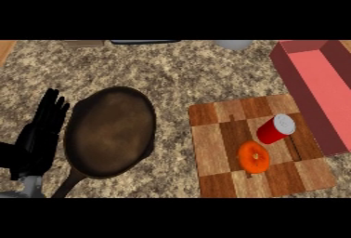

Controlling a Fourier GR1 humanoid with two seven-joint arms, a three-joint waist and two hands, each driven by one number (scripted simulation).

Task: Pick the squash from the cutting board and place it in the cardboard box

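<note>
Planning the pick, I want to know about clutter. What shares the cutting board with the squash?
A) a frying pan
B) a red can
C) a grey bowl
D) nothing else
B: a red can sits on the cutting board, up and to the right of the orange squash. The frying pan lies off the board on the counter.

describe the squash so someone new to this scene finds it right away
Find the checkered wooden cutting board right of the dark skillet. Two things sit on it. The squash is the round orange one nearer the robot, not the red can with the white top.
</note>
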